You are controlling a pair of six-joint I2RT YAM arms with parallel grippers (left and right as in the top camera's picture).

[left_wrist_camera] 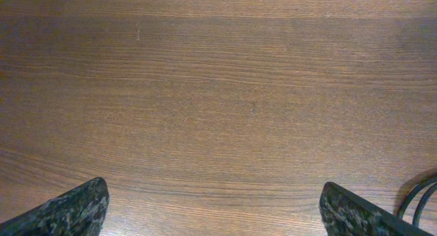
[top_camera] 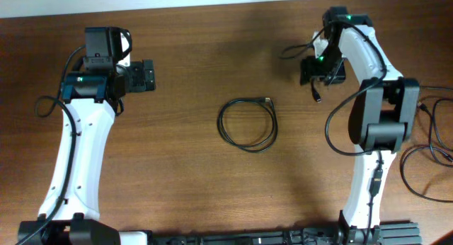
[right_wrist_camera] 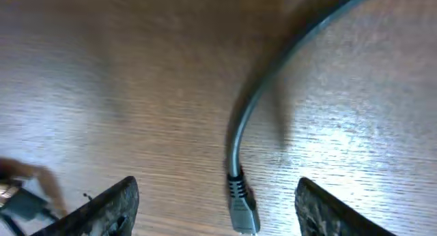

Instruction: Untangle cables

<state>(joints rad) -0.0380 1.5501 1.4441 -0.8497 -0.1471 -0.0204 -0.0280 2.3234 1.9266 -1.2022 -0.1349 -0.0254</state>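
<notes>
One thin black cable lies coiled in a loose loop at the table's middle, with a plug end at its top right. A second cable runs under my right gripper at the far right. In the right wrist view this cable curves down and its plug end lies between the open fingers, touching neither. My left gripper is open and empty over bare wood at the far left, well apart from the coil. In the left wrist view a bit of black cable shows at the bottom right corner.
More loose black cables lie looped at the table's right edge. A loop of wire hangs off the right wrist. The arm bases stand along the front edge.
</notes>
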